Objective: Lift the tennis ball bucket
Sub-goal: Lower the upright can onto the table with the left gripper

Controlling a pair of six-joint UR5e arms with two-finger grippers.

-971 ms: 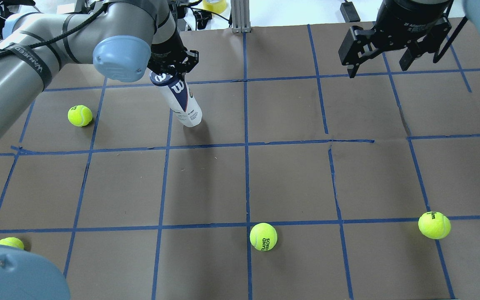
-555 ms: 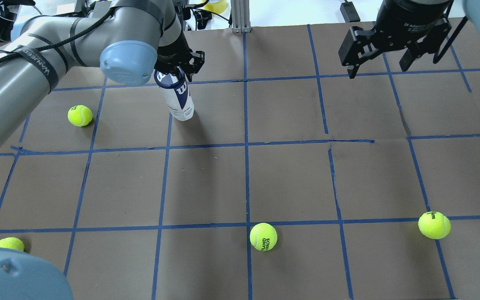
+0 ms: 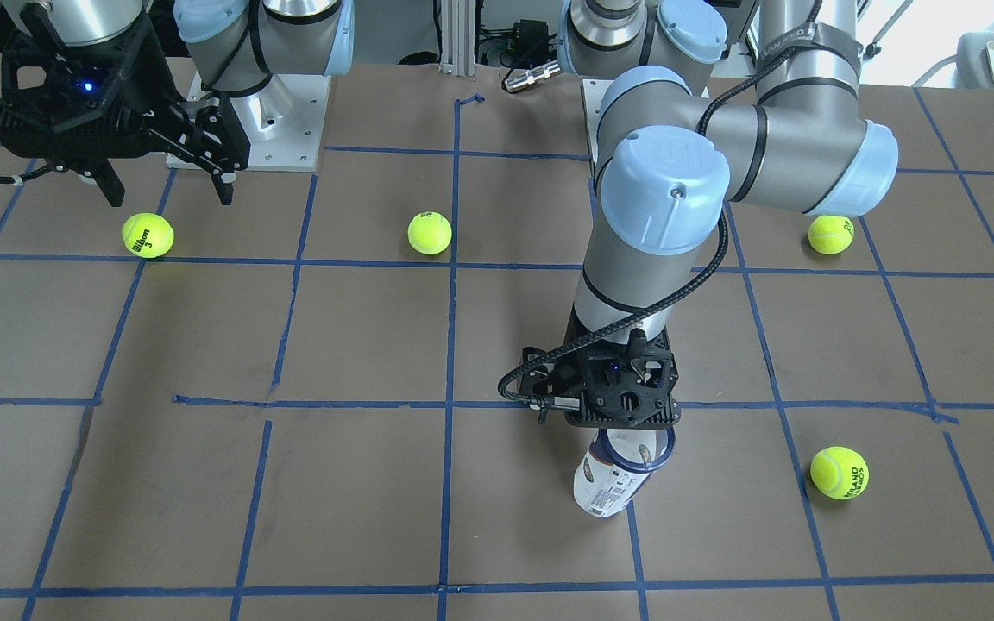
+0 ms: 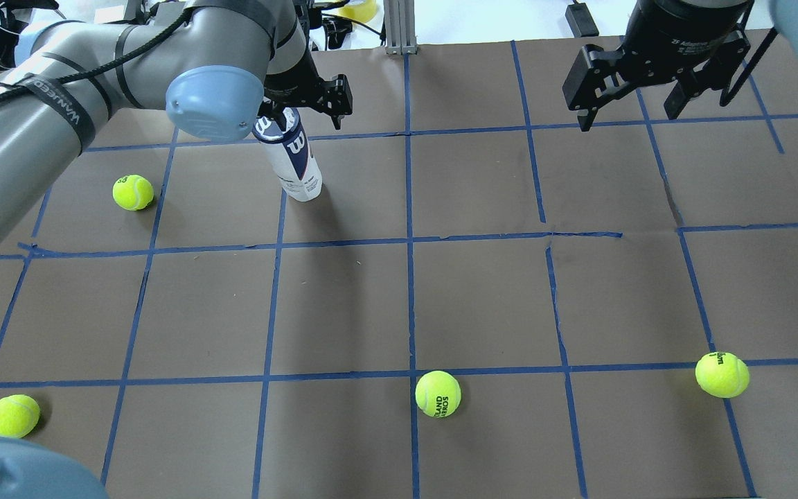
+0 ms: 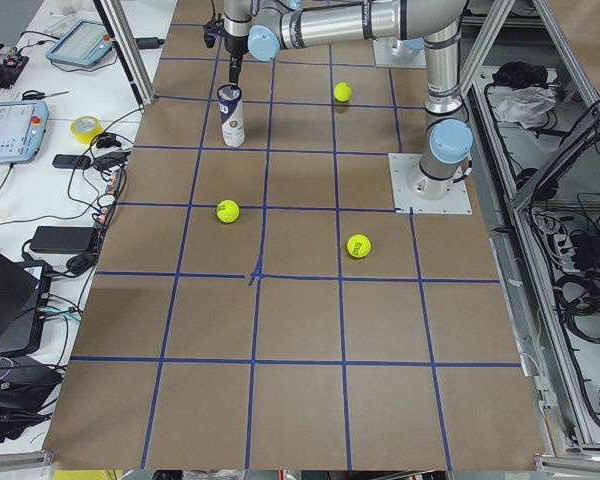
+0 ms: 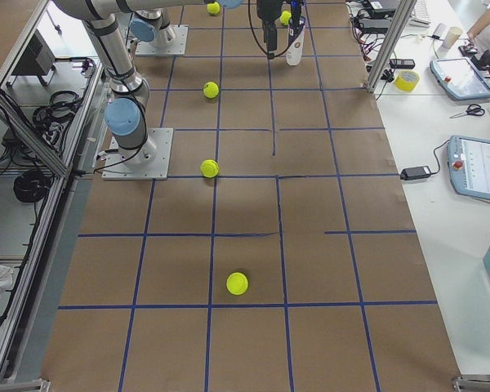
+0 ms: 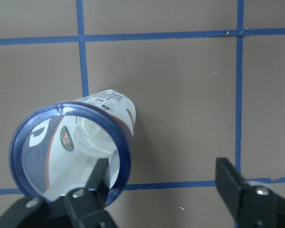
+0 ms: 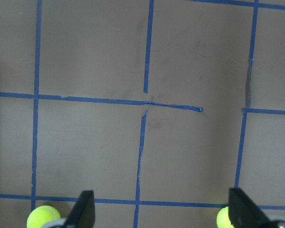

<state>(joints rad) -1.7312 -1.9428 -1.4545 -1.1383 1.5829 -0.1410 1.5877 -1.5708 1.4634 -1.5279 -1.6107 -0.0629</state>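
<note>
The tennis ball bucket (image 4: 296,170) is a slim white can with a navy band, a "W" logo and an open dark blue rim. It stands upright on the brown table, and also shows in the front view (image 3: 609,487) and the left wrist view (image 7: 111,102). My left gripper (image 4: 305,111) hovers right over its top, jaws wide open; in the left wrist view (image 7: 164,183) one fingertip (image 7: 95,183) sits over the can's mouth and the other is well clear of it. My right gripper (image 4: 627,114) is open and empty, high at the far right.
Several yellow-green tennis balls lie on the taped grid: one left of the can (image 4: 133,192), one at the near left (image 4: 12,416), one at near centre (image 4: 438,394), one at near right (image 4: 722,374). The table's far edge lies just behind the left gripper.
The left gripper held the can tilted by its rim, stood it upright, then opened its jaws. The can now stands free. The right arm has not moved.
</note>
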